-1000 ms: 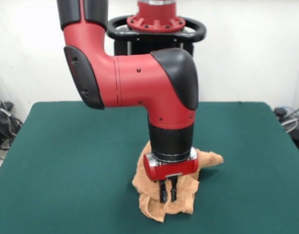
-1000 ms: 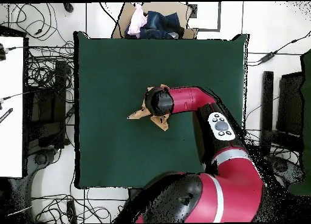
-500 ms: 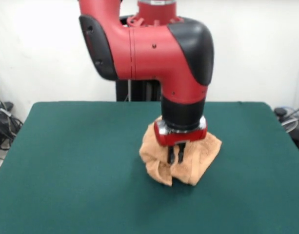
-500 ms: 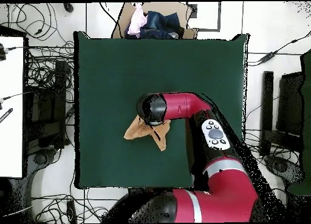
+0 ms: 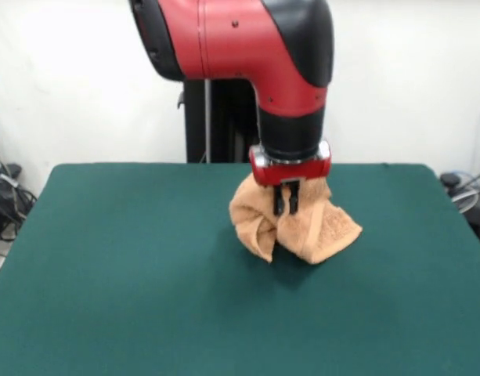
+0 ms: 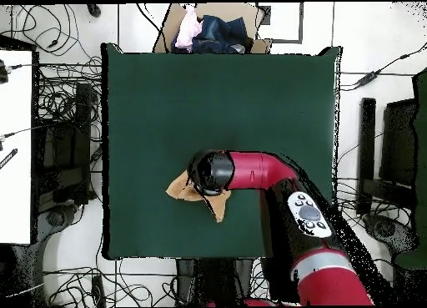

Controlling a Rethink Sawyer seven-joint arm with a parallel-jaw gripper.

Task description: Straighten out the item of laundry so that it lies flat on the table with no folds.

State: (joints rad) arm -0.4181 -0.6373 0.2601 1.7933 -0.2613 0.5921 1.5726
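Front view showed the gripper (image 5: 286, 205) with its two dark fingers drawn narrow and pinched on an upper fold of the towel (image 5: 314, 227), so that the cloth hung from them in a bunched drape. Its lower folds hung clear of the table (image 5: 130, 274) a little behind the middle, toward the robot's side. A border band but no label could be made out in the crumple. The arm (image 5: 290, 70) stood nearly upright over it.

The step in hand looked like a lift or drag to shake the folds loose; the flattening itself was not yet done. The next move would likely call for carrying the held edge sideways and low, letting the hanging part trail out across the felt, then letting go only once the cloth lay spread.

Overhead, the towel (image 6: 179, 188) peeked out on both sides of the wrist, well inside the green surface. A cardboard box with clothes (image 6: 213, 27) sat beyond the far edge, and cables (image 6: 58, 96) lay on the floor alongside. Nothing on the table blocked a sweep; the arm itself hid most of the cloth.
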